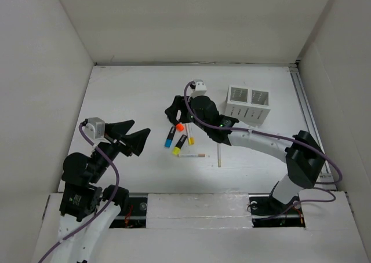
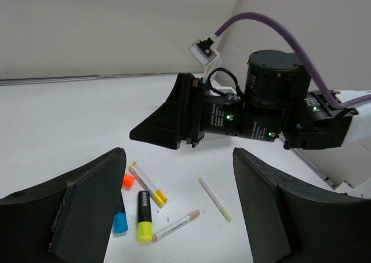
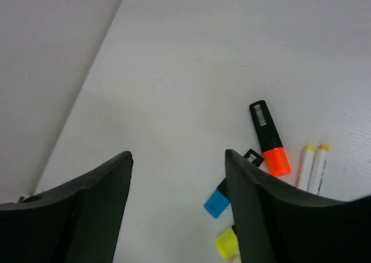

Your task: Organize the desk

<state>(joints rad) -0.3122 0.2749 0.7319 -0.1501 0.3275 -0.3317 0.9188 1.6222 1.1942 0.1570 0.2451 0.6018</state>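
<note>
A white counter (image 1: 127, 92) is shown from above, enclosed by white wall panels (image 1: 46, 54), with 2 black robot arms mounted at its near edge. The counter fills the middle of the view and is judged untidied, since a loose cluster of writing tools is scattered near its centre. In the cluster, an orange-capped highlighter (image 1: 180, 125), a blue-capped marker (image 1: 169, 141), a yellow-capped highlighter (image 1: 178, 146) and 2 thin white pens with yellow ends (image 1: 190, 138) are laid close together. A pale pen with a pinkish tip (image 1: 192, 155) is laid just below them, and a thin white stick (image 1: 219, 156) is set slightly apart to the right. A white 2-compartment pen holder (image 1: 249, 105) is stood toward the far right, apart from the cluster, and no pen is seen rising out of it. The right claw (image 1: 174, 115) is held over the far side of the cluster, spread wide, with nothing gripped. The left claw (image 1: 134, 134) is poised to the left of the cluster, likewise released and empty. The task is judged to be at its start, with all 7 items left to be gathered, presumably into the holder.
</note>
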